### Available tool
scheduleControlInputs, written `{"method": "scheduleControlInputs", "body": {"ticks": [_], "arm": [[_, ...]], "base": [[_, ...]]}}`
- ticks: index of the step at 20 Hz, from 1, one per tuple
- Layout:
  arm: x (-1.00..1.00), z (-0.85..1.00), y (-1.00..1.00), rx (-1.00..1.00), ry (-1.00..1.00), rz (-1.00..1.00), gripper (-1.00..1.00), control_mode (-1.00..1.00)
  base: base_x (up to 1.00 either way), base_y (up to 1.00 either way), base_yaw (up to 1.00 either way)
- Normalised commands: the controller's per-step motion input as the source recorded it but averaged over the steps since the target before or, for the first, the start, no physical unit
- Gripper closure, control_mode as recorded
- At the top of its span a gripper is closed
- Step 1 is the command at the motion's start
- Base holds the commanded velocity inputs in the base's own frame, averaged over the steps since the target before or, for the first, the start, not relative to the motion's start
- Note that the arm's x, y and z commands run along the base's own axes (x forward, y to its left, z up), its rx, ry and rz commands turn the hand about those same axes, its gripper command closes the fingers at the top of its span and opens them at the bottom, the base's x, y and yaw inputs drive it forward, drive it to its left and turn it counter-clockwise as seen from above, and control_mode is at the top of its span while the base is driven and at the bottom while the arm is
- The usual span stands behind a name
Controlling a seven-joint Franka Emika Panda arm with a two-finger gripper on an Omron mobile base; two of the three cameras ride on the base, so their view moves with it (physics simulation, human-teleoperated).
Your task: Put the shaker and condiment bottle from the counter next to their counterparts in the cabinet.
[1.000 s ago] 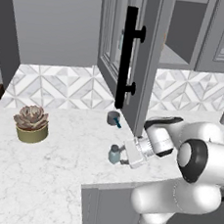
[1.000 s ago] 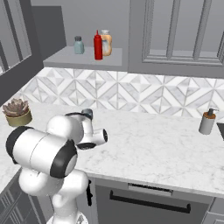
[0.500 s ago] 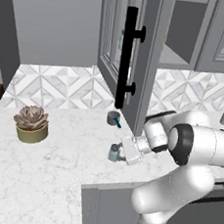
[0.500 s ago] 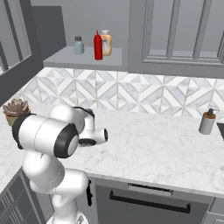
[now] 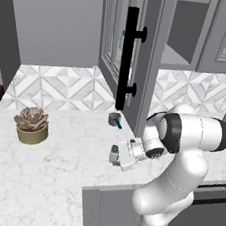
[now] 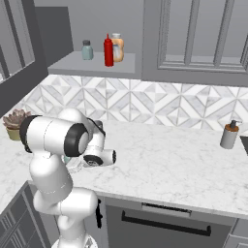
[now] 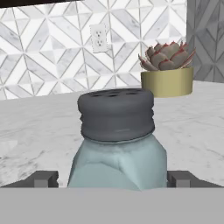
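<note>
Shaker [image 7: 116, 144] upright on counter [image 7: 35, 127], centred between wide-spread fingers [image 7: 43, 178] of hand [image 5: 122, 157]; not gripped. Risk: off-centre closure tips shaker.

the shaker [image 7: 117, 164] looks like pale, slightly translucent glass under a matt grey cap. beneath it the counter [image 5: 53, 177] is smooth, grey-veined marble. behind the shaker, a succulent pot [image 7: 167, 82] shows a dull yellow, faintly satin finish.
</note>
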Motion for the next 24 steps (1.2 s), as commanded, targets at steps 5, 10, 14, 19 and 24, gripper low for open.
{"method": "scheduleControlInputs", "body": {"ticks": [5, 10, 14, 19, 24], "arm": [[0.00, 0.00, -0.13, 0.15, 0.00, -0.14, 1.00, -1.00], [0.09, 0.36, -0.10, 0.07, 0.00, -0.26, 1.00, -1.00], [0.21, 0.80, 0.00, 0.00, 0.00, -0.19, 1.00, -1.00], [0.02, 0.99, 0.00, 0.00, 0.00, -0.16, 1.00, -1.00], [-0.01, 0.87, -0.07, 0.00, 0.00, -0.17, 1.00, -1.00]], "base": [[0.00, 0.00, 0.00], [0.00, 0.00, 0.00], [0.00, 0.00, 0.00], [0.00, 0.00, 0.00], [0.00, 0.00, 0.00]]}}
